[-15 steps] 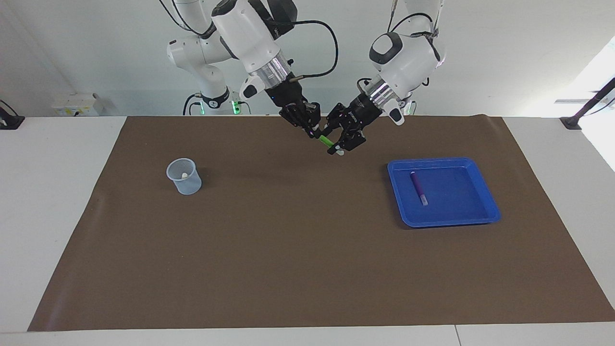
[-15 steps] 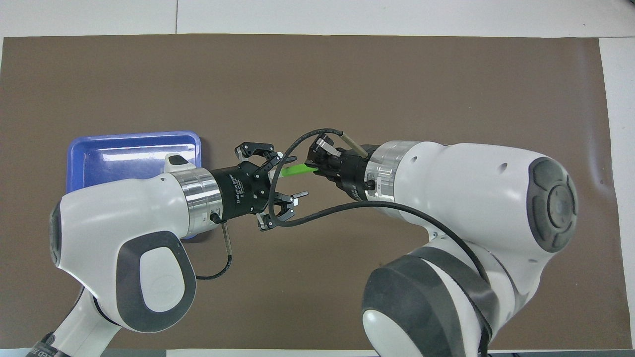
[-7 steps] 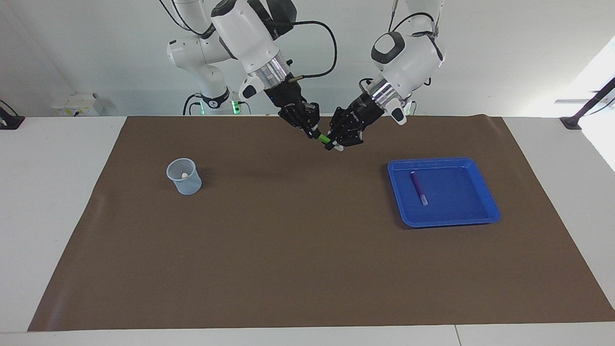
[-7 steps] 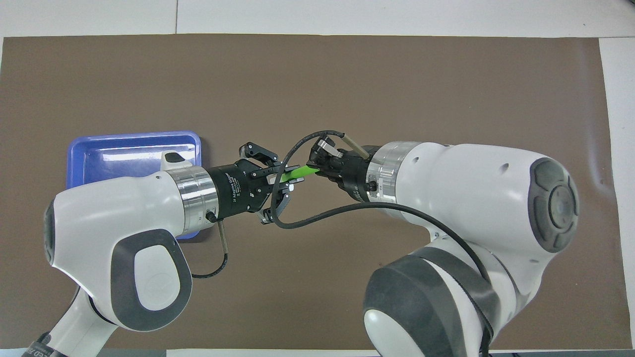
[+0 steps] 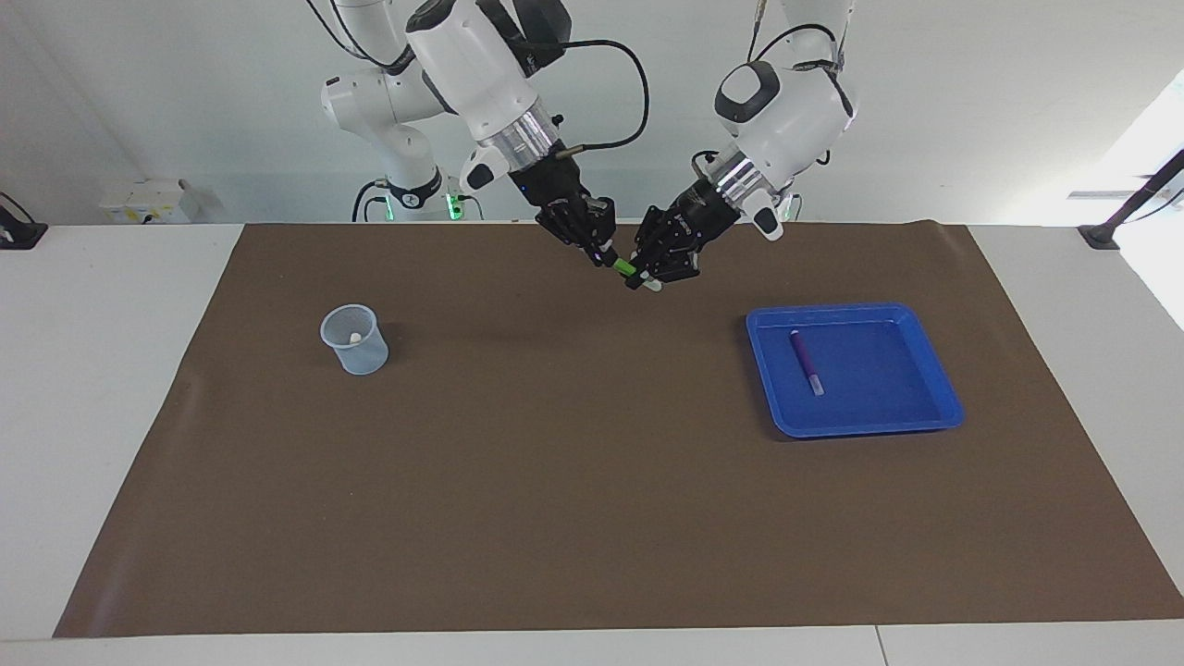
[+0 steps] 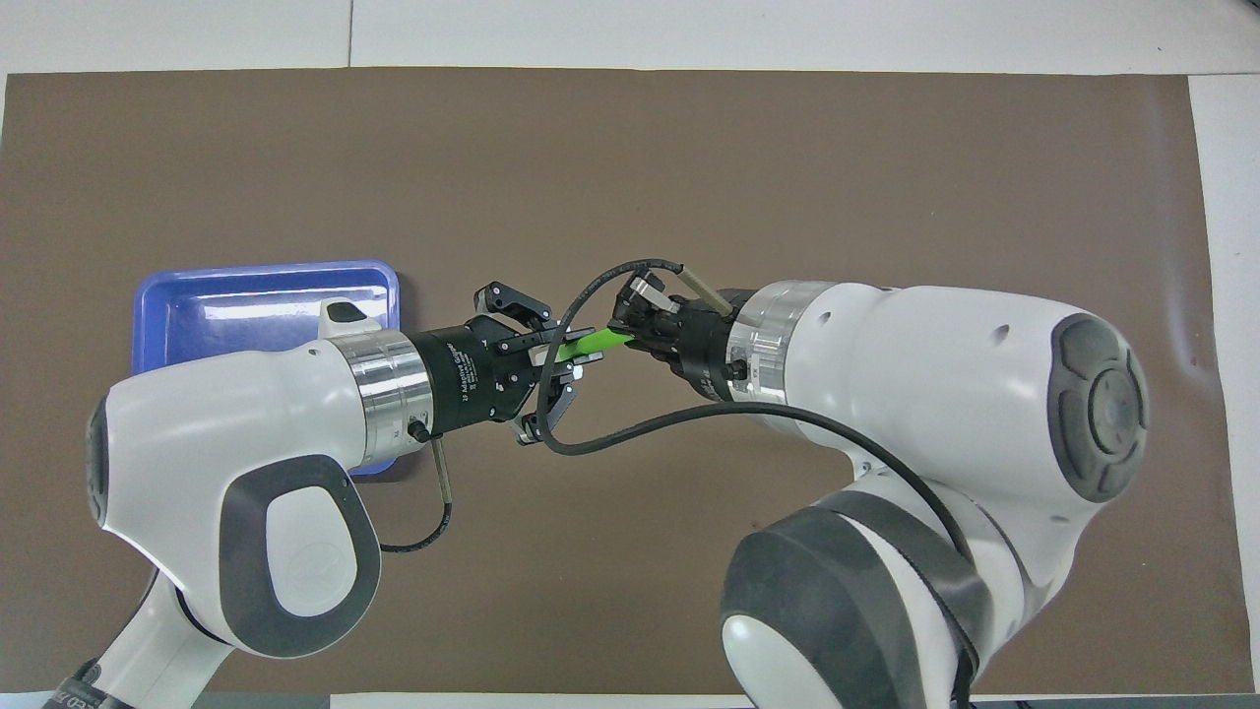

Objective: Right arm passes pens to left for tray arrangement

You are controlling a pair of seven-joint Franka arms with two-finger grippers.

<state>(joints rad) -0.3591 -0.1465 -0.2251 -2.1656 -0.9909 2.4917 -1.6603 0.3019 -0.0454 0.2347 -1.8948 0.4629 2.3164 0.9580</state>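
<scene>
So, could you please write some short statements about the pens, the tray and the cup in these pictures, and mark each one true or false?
1. Both grippers are closed on the green pen above the brown mat. True: the right gripper and the left gripper each hold one end.
2. The purple pen lies in the blue tray. True.
3. The translucent cup stands inside the tray. False: it stands on the mat, toward the right arm's end of the table.
4. The green pen rests on the mat. False: it is held in the air between the two grippers.
5. Two pens lie in the tray. False: only the purple one does.
</scene>
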